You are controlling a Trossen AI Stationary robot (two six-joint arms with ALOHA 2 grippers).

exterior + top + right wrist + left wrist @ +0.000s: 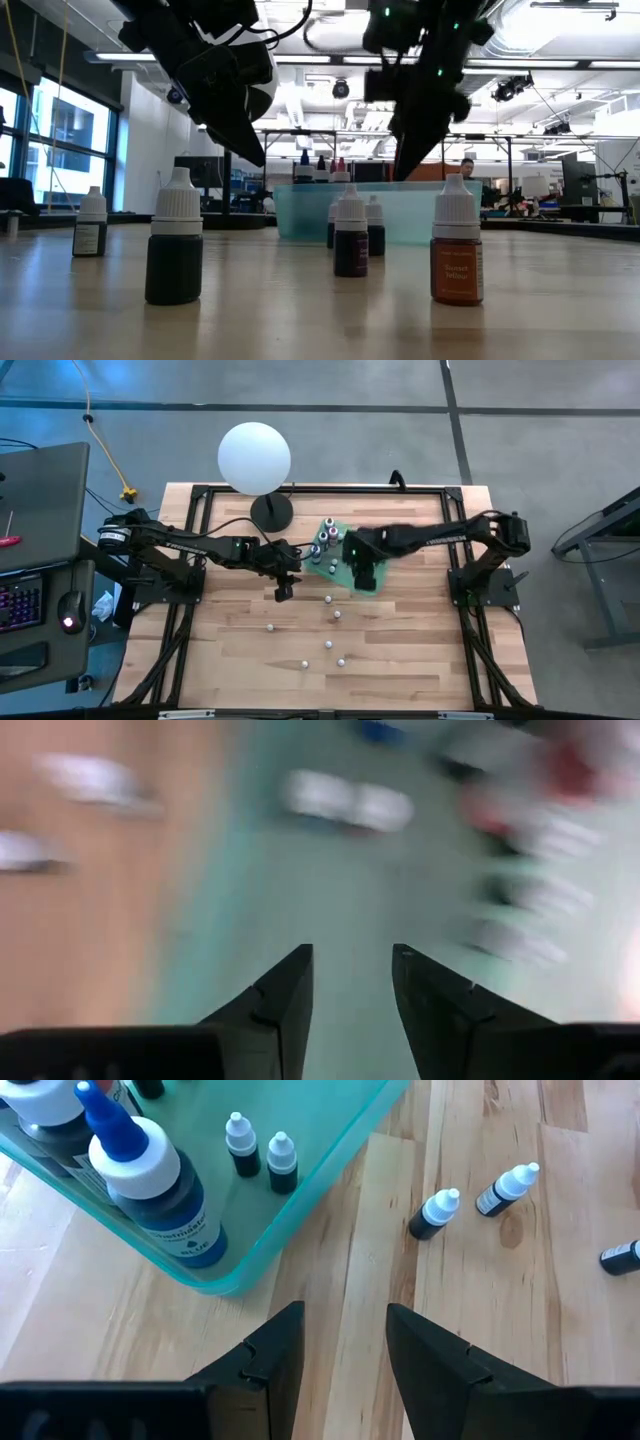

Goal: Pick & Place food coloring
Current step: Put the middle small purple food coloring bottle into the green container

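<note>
Both pincers empty — left (345, 1342), right (352, 982) — six loose bottles (328, 645).

Wooden table (230, 660) of pale planks, carrying a green tray (341, 571), a white ball on a black stand (271, 510), and small food coloring bottles (328, 645) scattered upright near the front.

The right wrist view was smeared: bottles (350, 805) in the green tray (300, 900) showed only as blurs (some red and blue still visible). From above, loose bottles (328, 646) were too small to distinguish.
</note>
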